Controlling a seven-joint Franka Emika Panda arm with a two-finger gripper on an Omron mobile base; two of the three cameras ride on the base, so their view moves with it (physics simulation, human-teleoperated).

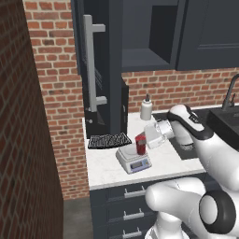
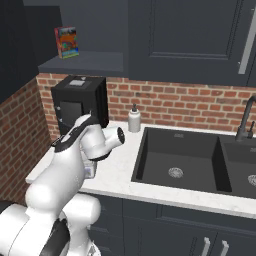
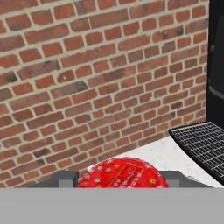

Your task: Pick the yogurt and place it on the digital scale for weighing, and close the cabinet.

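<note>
Cabinet (image 1: pixel 98 70): dark navy wall unit, door swung open toward the camera in the left base view, long silver bar handle (image 1: pixel 91 70) upright on its face; a shelf behind it stands exposed, and a small colourful box (image 2: pixel 66 42) sits on that shelf in the right base view.

Sink (image 2: pixel 190 160): black double basin set in the white counter (image 1: pixel 107 163), to the arm's right.

Black box appliance (image 2: pixel 80 102): at the back of the counter against the brick wall.

Black ribbed mat (image 1: pixel 109 140): flat on the counter, just behind the scale.

Digital scale (image 1: pixel 133 158): light grey, display facing front, near the counter's front edge.

White pump bottle (image 1: pixel 146 108): upright at the back wall.

Gripper (image 1: pixel 141 144): reaches in from the right, fingers (image 3: pixel 65 178) drawn in against both sides of the cup.

Yogurt (image 1: pixel 140 144): red cup, upright, held between the fingers over the scale's plate; whether its base touches the plate cannot be told. Its red lid fills the low centre of the hand view.
</note>
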